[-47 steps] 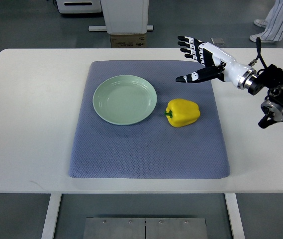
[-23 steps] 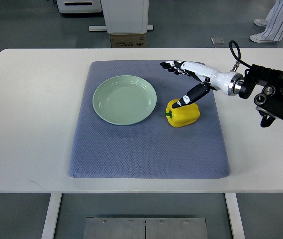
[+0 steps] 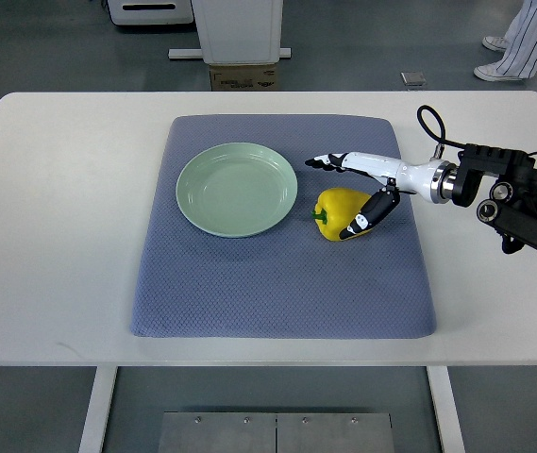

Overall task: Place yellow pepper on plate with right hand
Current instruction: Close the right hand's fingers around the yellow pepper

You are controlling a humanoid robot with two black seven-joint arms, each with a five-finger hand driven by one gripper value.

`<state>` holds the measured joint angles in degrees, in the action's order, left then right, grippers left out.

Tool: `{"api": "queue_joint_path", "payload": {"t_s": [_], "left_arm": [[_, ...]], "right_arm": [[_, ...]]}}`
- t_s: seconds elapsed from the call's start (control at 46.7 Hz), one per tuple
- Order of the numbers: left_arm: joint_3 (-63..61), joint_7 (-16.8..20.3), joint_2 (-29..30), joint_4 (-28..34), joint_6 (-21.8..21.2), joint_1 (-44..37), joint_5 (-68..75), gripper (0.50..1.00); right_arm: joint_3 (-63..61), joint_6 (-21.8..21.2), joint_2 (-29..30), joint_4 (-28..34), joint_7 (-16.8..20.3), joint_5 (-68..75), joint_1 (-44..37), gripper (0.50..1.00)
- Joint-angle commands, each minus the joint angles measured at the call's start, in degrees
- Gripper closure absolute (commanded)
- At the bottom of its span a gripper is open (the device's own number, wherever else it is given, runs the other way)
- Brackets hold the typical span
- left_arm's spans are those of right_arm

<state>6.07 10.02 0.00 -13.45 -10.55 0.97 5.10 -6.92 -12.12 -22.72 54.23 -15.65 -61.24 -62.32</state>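
Note:
A yellow pepper (image 3: 337,211) lies on its side on the grey mat (image 3: 277,283), just right of the empty pale green plate (image 3: 186,190). My right hand (image 3: 330,198) reaches in from the right and straddles the pepper. Its fingers (image 3: 329,161) stretch out over the mat behind the pepper, apart from it. Its thumb (image 3: 360,225) lies against the pepper's near right side. The hand is open and the pepper rests on the mat. The left arm is out of view.
The mat lies on a white table (image 3: 60,236). My right forearm and its black wrist housing (image 3: 518,193) hang over the table's right side. Beyond the far edge stand a cardboard box (image 3: 243,77) and a person's legs (image 3: 523,38).
My right hand came down from above the mat's far right corner to the pepper. Its thumb moved from the pepper's top to its near right side, and the fingers dropped lower behind it.

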Motion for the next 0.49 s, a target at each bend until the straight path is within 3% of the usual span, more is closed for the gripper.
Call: {"api": "queue_joint_path", "payload": {"t_s": [0.0,0.214,0.471], "left_arm": [[0.00,0.00,0.00,0.00,0.09,0.00,0.00,0.500],[0.00,0.00,0.00,0.00,0.00,0.00,0.00,0.500],[0.00,0.00,0.00,0.00,0.09,0.00,0.00,0.500]], "right_arm": [[0.33,-0.01,-0.22,-0.09,-0.17,-0.02,0.26,0.517],[1.12,0.34,-0.22,-0.53,0.18,-0.46,0.44,0.536],[2.26,1.22,-0.22,-0.79,0.27,-0.55,0.62,0.603]]}}
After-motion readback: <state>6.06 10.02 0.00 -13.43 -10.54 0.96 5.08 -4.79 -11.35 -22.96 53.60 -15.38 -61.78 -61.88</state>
